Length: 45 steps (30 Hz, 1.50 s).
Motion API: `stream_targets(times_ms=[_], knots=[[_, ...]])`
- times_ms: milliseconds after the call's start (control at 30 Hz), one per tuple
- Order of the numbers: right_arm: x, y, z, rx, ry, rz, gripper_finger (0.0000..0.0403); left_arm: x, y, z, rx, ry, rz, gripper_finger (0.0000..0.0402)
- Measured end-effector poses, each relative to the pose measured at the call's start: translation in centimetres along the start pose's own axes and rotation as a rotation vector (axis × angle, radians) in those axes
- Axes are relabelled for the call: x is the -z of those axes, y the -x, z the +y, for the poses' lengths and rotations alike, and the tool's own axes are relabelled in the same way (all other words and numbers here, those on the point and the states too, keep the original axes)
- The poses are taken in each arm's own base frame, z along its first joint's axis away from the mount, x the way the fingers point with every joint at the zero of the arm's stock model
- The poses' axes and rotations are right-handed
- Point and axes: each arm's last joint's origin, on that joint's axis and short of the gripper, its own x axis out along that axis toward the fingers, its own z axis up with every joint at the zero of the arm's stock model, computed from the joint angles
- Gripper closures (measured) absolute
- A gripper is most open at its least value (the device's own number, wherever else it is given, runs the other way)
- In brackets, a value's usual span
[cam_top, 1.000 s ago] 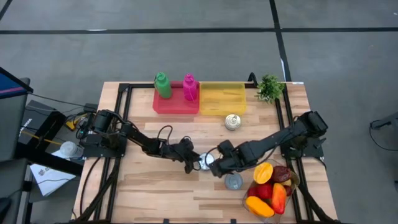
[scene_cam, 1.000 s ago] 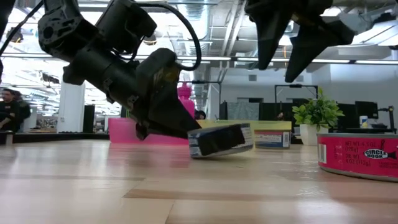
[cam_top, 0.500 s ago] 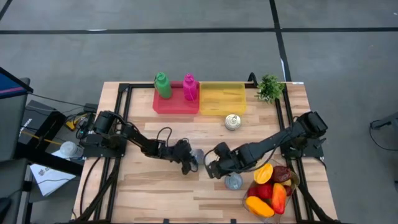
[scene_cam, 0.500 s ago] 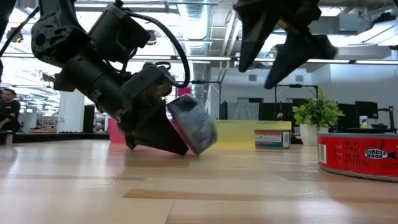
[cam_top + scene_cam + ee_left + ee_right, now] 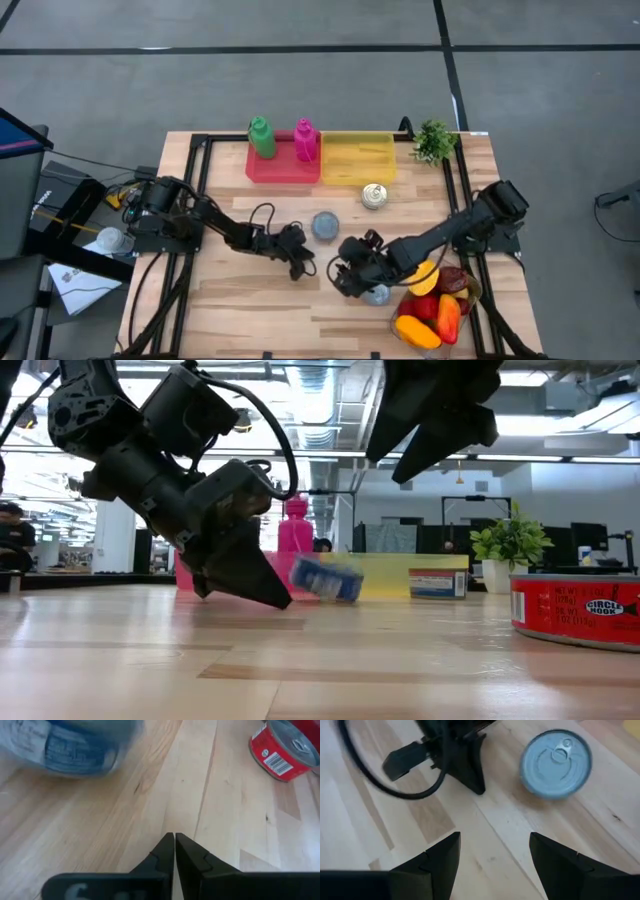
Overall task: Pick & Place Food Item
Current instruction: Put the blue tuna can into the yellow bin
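A can with a blue label is tilted and moving over the wood between the two arms and the trays, its pull-tab lid facing up. It is blurred in the low view and the left wrist view. My left gripper is shut, tip low over the table, on the near side of the can and apart from it. My right gripper hangs open above the table, nothing between its fingers. A red-labelled can stands by the right arm.
A bowl of fruit sits at the near right. At the far edge stand a red tray with a green and a pink bottle, a yellow tray, a small plant and a tan can. Bare wood lies near left.
The blue-labelled can was tilted in my left gripper's fingers; it has come out of them and shot toward the far edge, where it is still tilted and moving. My left gripper has shut on nothing. My right gripper has rolled about its own axis.
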Motion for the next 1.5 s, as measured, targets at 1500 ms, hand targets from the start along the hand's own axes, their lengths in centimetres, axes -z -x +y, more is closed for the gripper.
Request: stream_targets(times_ms=[1500], knots=[[0.6, 3.6, 0.0, -0.050, -0.116, 0.005, 0.0171, -2.6, 1.5, 1.7, -0.251, -0.077, -0.227, 0.0401]])
